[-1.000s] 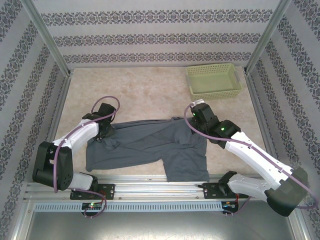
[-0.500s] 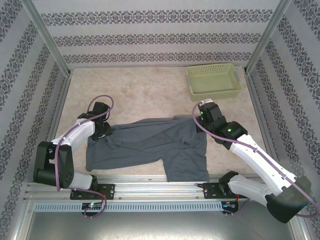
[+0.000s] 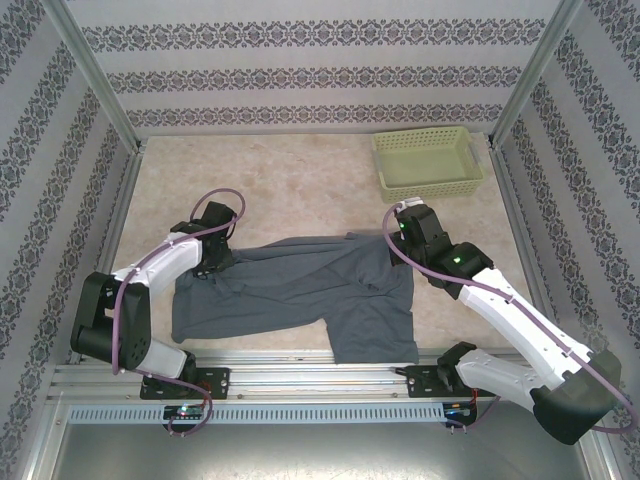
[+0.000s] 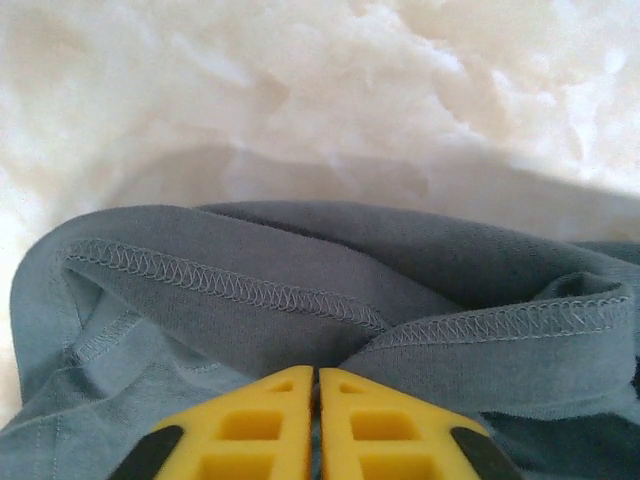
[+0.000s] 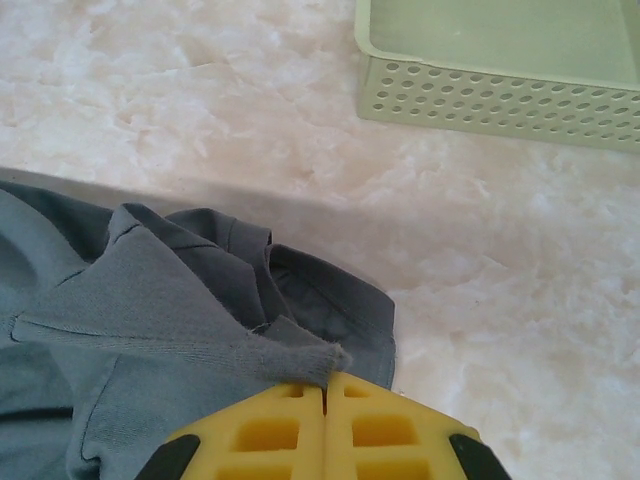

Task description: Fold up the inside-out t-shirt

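**Both far corners pinched; open table lies toward 12 o'clock**

Top external view: the inside-out t-shirt (image 3: 300, 290) lies on the near half of the table (image 3: 300, 190), around 6 o'clock from its middle. Its long axis runs from 9 to 3 o'clock. The left gripper (image 3: 215, 258) sits at the shirt's 10 o'clock corner and the right gripper (image 3: 398, 238) at its 2 o'clock corner, so each arm is nearest its own end. The shirt's near hem comes close to the rail at 6 o'clock, leaving little room that way. Bare table opens toward 12 o'clock. The light green basket (image 3: 428, 162) stands at about 1 o'clock from the right gripper, apart from the cloth.

Left wrist view: the yellow jaws are pressed together, and folds with overlocked seams run in to meet their tips. By the look of it, they are clenched on the shirt's edge. The cloth spreads ahead to 12 o'clock, with bare table beyond it.

Right wrist view: the jaws are clamped on a small tuft of the shirt at their tips. The rest of the cloth trails off to 9 o'clock. The basket wall stands at 1 o'clock with bare table between, and I judge that a far-side carry could crowd it.
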